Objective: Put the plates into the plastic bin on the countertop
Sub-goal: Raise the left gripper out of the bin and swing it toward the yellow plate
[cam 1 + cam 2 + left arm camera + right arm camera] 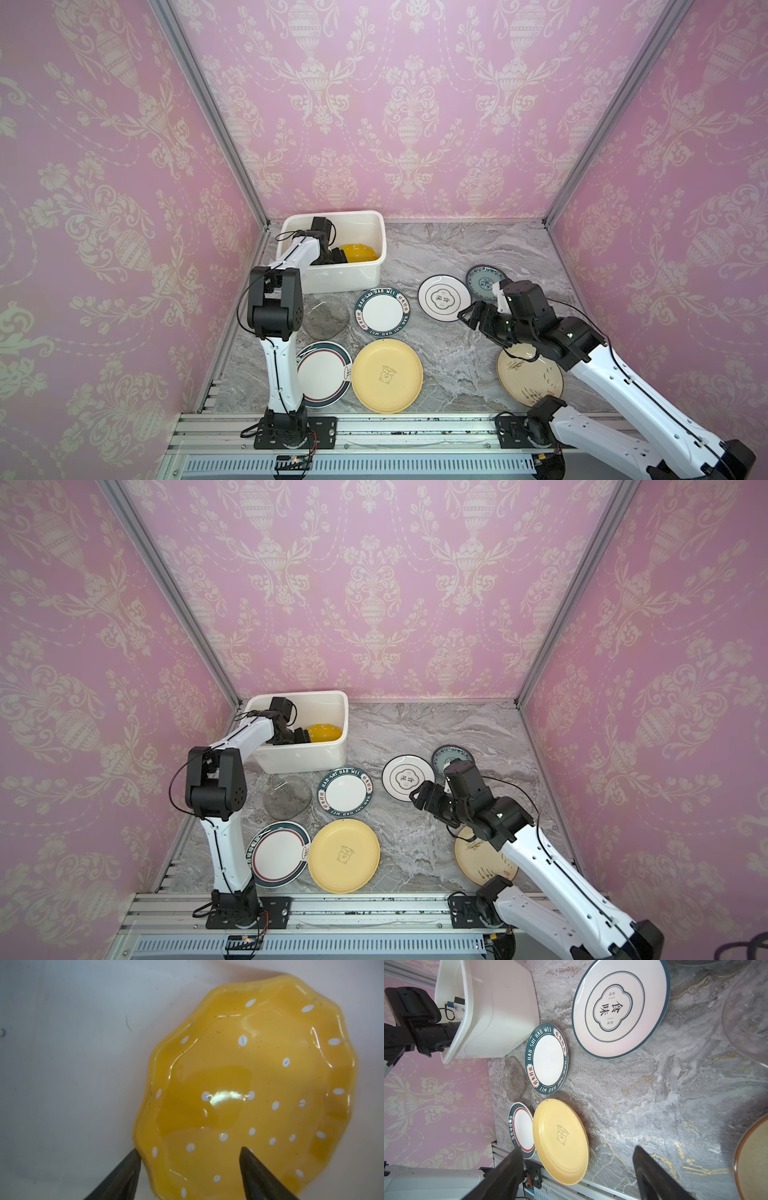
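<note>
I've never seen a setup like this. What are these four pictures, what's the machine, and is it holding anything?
It is two robot arms at a grey marble countertop, each ending in a two-fingered claw. Two pictures look down on everything from above; the other two come from cameras on the arms' wrists. The left claw reaches into a white plastic bin, fingers apart at the edge of a dotted yellow plate resting inside. The right claw hangs open above the countertop. Eight more plates lie there, including a plain yellow plate and a clear glass plate. Nothing is held.
</note>
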You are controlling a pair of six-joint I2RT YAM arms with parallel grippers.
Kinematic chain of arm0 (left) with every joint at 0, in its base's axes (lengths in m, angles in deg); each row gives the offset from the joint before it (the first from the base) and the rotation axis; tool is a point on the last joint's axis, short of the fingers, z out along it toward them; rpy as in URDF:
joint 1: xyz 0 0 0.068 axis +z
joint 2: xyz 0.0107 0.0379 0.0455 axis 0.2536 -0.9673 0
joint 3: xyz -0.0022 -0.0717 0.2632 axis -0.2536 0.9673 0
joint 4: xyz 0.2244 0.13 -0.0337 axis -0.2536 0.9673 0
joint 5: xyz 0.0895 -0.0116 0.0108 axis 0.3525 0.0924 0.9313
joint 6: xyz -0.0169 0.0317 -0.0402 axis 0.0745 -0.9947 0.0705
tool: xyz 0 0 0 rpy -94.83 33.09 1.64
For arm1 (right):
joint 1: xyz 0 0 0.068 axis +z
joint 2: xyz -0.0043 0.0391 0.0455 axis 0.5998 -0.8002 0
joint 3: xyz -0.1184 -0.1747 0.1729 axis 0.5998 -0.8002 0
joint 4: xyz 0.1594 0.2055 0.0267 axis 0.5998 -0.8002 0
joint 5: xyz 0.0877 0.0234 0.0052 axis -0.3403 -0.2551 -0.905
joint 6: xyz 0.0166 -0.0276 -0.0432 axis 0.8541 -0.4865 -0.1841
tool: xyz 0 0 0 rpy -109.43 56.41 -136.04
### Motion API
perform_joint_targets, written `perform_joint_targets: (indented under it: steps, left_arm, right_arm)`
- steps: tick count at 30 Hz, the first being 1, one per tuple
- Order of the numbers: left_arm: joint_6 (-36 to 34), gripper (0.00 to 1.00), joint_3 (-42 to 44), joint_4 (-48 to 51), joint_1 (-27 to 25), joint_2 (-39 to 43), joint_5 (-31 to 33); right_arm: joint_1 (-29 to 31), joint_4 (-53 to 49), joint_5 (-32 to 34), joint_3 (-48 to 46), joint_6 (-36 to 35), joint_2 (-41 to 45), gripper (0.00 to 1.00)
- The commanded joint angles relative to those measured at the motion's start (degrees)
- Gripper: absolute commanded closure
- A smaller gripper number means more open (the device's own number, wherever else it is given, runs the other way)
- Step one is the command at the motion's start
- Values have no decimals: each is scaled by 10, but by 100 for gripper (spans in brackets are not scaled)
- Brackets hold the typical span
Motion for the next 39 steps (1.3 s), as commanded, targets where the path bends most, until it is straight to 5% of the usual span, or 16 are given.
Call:
perform_joint_targets:
  steps: [1,8,13,26,39]
  left_arm:
    - [-21,21,-12,20,-2,-8,17]
    - [-25,17,-25,37,2,7,50]
    - [-32,8,-36,53,3,50,85]
    - [-66,3,11,58,5,195,120]
    - [-166,5,108,83,-53,425,129]
  right_arm:
    - [-4,-18,17,21,3,-1,15]
    - [-4,-50,30,41,-10,4,12]
    - [-4,-93,40,65,-40,1,9]
    - [-4,-139,53,84,-75,5,8]
    - [17,26,-11,-11,-94,35,14]
